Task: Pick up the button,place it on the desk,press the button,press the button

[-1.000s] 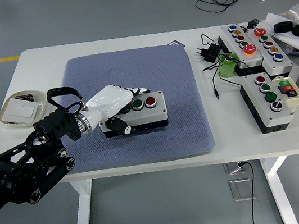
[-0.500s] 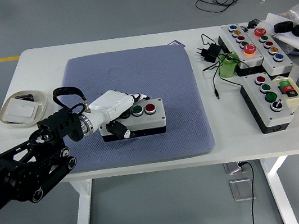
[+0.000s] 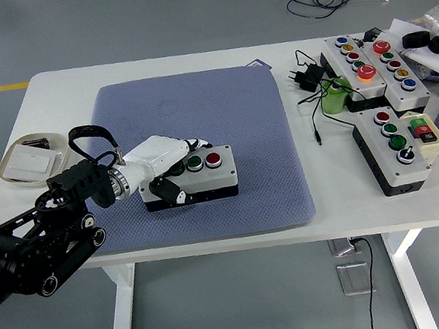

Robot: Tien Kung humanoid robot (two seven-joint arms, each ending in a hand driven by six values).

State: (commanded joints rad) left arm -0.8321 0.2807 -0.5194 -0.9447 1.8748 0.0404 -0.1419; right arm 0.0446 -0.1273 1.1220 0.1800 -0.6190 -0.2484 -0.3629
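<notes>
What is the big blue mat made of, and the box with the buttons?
The blue mat looks like soft fabric or foam: matte, with a fine dotted weave. The button box looks like hard plastic, with a smooth light lid and dark base; its green and red buttons have shiny rims, maybe metal.

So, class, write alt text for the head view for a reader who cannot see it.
The robot's white left hand grips a grey box with green and red push buttons on a blue-grey mat covering a white table. More button boxes lie at right.
</notes>
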